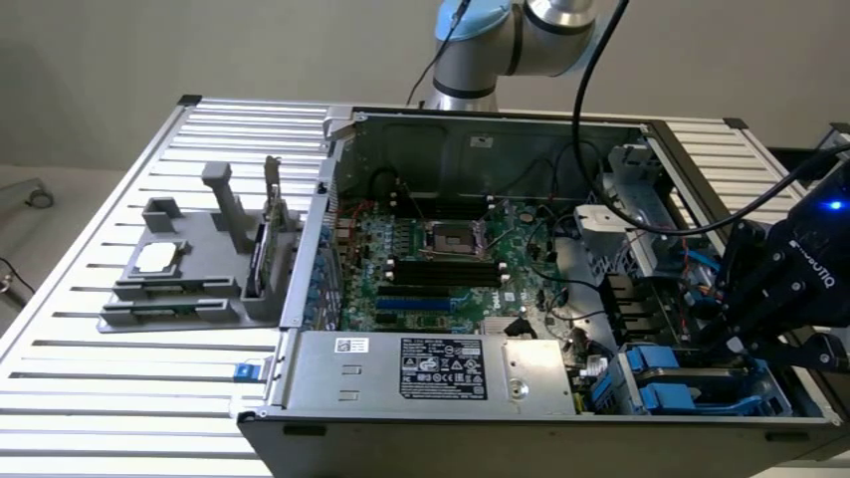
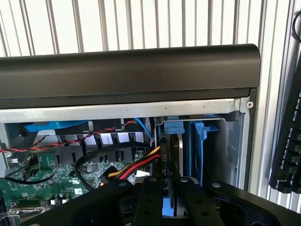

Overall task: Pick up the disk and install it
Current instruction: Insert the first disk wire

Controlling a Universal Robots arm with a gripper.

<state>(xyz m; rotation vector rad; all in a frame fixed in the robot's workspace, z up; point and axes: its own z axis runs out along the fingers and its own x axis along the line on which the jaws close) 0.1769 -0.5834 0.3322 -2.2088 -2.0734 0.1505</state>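
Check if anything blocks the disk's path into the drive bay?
Nothing visible does. The disk stands edge-on in the gripper, already at the mouth of the blue drive bay. The red, yellow and black cable bundle runs close beside it; whether they touch is unclear.

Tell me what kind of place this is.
Probably a robotics lab bench set up for computer assembly: an open grey metal desktop computer case with a green motherboard lies on a slatted aluminium table, beside a grey plastic parts fixture, with a robot arm's black gripper reaching in.
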